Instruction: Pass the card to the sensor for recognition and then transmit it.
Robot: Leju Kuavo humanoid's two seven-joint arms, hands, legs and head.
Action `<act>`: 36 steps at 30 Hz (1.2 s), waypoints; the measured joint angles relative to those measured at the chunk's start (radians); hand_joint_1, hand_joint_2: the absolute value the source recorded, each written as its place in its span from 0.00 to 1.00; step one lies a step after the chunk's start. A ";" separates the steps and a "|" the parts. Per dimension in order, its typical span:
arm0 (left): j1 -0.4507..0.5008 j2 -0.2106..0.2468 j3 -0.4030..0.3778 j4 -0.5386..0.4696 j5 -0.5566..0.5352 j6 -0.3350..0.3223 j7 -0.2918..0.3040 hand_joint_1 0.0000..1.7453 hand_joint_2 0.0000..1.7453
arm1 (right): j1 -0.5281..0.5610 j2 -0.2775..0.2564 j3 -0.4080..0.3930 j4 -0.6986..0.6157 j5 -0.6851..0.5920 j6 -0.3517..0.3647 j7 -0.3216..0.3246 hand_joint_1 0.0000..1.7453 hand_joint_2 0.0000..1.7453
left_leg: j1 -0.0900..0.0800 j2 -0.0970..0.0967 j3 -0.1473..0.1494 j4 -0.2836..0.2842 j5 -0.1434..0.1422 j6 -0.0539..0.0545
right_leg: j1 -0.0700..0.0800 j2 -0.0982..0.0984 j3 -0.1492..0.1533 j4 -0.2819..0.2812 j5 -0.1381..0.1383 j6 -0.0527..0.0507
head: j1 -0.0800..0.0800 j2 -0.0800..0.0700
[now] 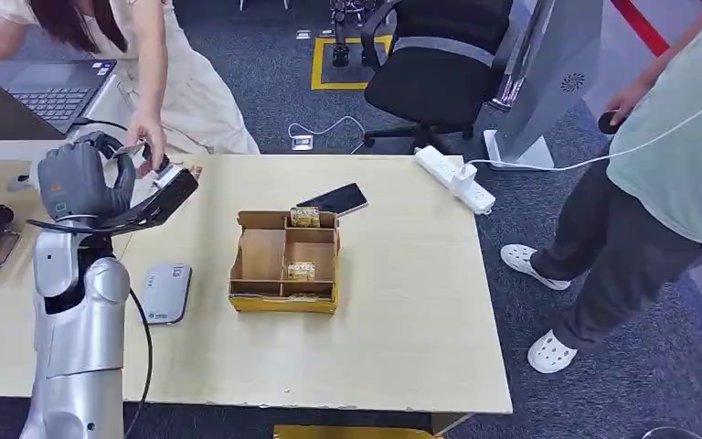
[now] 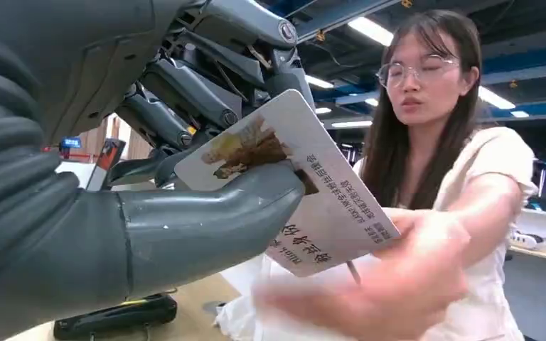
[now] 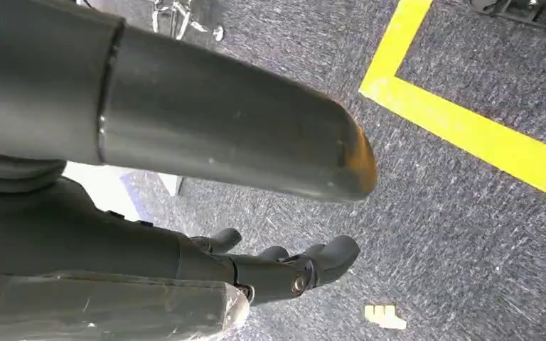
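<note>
The card (image 2: 306, 192) is held in the left hand (image 1: 91, 183), pinched between the thick grey thumb (image 2: 206, 220) on its printed face and the darker fingers (image 2: 185, 92) behind it. In the left wrist view the card is white, with a brownish picture near the thumb and lines of dark print on the part that sticks out past the hand. A person's hand (image 2: 384, 284), blurred in this view, touches the far edge of the card, on the side away from the robot's palm. In the head view the same person's hand (image 1: 149, 137) is just beyond the left hand, above the far edge of the table (image 1: 402, 311), and the card (image 1: 168, 174) shows as a small pale piece at the fingertips.

The card reader (image 1: 165, 293), a flat grey device, lies on the table nearer to the robot than the raised left hand, beside its silver forearm. A cardboard divided box (image 1: 285, 261) stands on the table well to the right of this hand, and a dark phone (image 1: 334, 199) lies just behind the box.

The right hand (image 3: 284, 266) hangs over grey carpet with a yellow line (image 3: 469, 128). Its fingers are curled in a little and it holds nothing.
</note>
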 joint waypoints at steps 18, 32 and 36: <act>-0.012 -0.007 0.000 0.017 0.000 0.000 0.000 1.00 1.00 | 0.000 0.000 0.005 0.000 0.000 0.000 0.000 0.00 0.00 | 0.000 0.000 0.000 0.000 0.000 0.000 | 0.000 0.001 0.000 0.000 0.000 0.000 | 0.000 0.000; -0.012 -0.013 0.000 0.018 0.028 0.006 -0.004 0.00 1.00 | 0.001 0.000 0.005 0.000 0.000 0.000 0.001 0.00 0.00 | 0.000 0.000 0.000 0.000 0.000 0.000 | 0.000 0.001 0.000 0.000 0.000 0.000 | 0.000 0.000; -0.012 -0.013 0.000 0.018 0.067 -0.045 -0.021 0.00 1.00 | 0.001 0.001 0.005 0.000 0.000 0.000 0.001 0.00 0.00 | 0.000 0.000 0.000 0.000 0.000 0.000 | 0.000 0.000 0.000 0.000 0.000 0.000 | 0.000 0.000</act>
